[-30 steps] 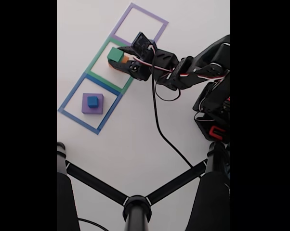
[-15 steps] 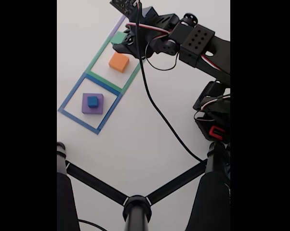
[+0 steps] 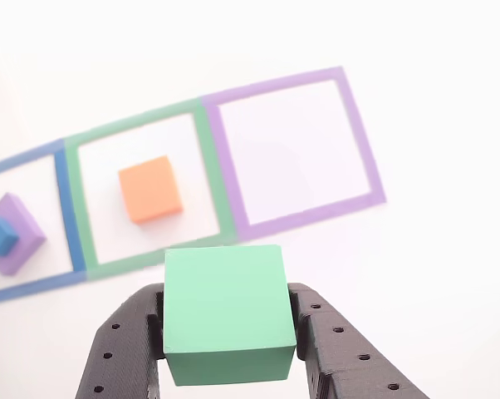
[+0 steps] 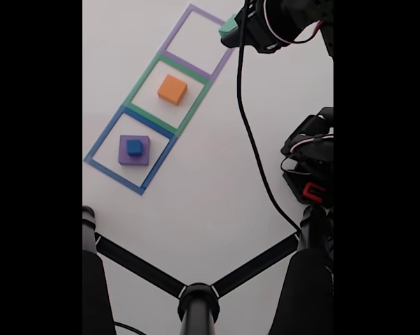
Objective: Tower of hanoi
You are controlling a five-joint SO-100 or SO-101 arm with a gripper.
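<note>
White table: end effector lifted green block off orange block.

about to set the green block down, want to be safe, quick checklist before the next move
1. Matte green foam block clamped between the gripper fingers: ok.
2. Purple tape square outline free of blocks: ok.
3. Orange foam block sitting alone inside the green tape outline: ok.
4. Small blue cube on top of the flat purple block: ok.
5. Green block directly above the purple outline: cannot tell.
</note>
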